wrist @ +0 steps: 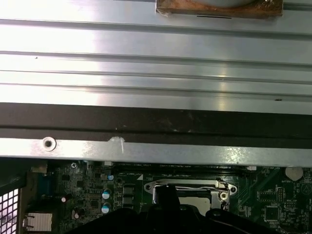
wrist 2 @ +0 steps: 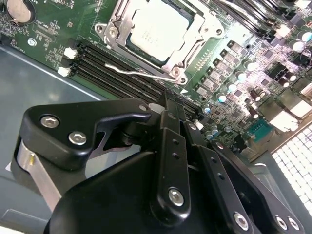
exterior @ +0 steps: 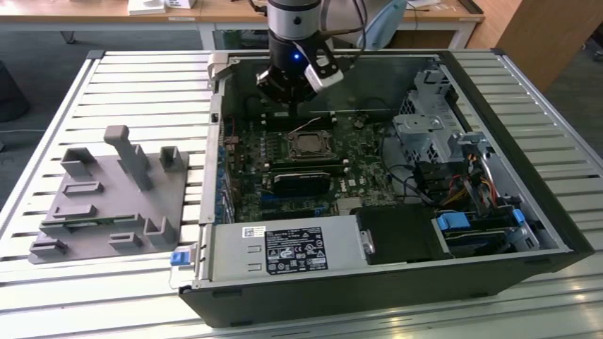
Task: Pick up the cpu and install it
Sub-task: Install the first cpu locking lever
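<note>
The cpu, a square chip with a silver-grey top, lies flat inside the metal socket frame on the green motherboard. The second wrist view shows the cpu clearly, with a thin wire lever beside the socket. My gripper hangs above the board, a little behind the socket and apart from the chip. Its black fingers are pressed together with nothing between them. In the first wrist view the socket lies just beyond my gripper's dark tip.
The open computer case surrounds the board with tall walls. A power supply sits at the front and a drive cage at the exterior view's right. A grey fixture tray holding a green memory stick rests outside the case.
</note>
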`<state>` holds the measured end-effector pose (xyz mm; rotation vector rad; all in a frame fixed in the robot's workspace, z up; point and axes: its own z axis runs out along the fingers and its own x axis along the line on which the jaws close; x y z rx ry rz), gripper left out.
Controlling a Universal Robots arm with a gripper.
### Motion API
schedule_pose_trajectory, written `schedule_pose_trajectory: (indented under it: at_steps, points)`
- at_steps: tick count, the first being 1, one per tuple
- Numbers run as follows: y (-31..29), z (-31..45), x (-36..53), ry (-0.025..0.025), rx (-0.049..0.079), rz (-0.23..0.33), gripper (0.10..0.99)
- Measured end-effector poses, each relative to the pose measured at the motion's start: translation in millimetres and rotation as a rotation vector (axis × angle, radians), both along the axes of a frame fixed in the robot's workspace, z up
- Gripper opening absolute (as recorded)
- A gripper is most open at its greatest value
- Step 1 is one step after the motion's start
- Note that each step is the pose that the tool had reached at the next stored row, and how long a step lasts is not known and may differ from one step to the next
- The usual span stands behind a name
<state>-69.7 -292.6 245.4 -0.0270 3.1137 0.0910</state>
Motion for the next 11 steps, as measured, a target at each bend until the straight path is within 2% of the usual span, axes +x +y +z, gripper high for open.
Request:
schedule_pose_trajectory:
  at_steps: [11]
  points:
    - [0.0, -3.7, 1.6, -0.0001, 0.000, 0.000, 0.106]
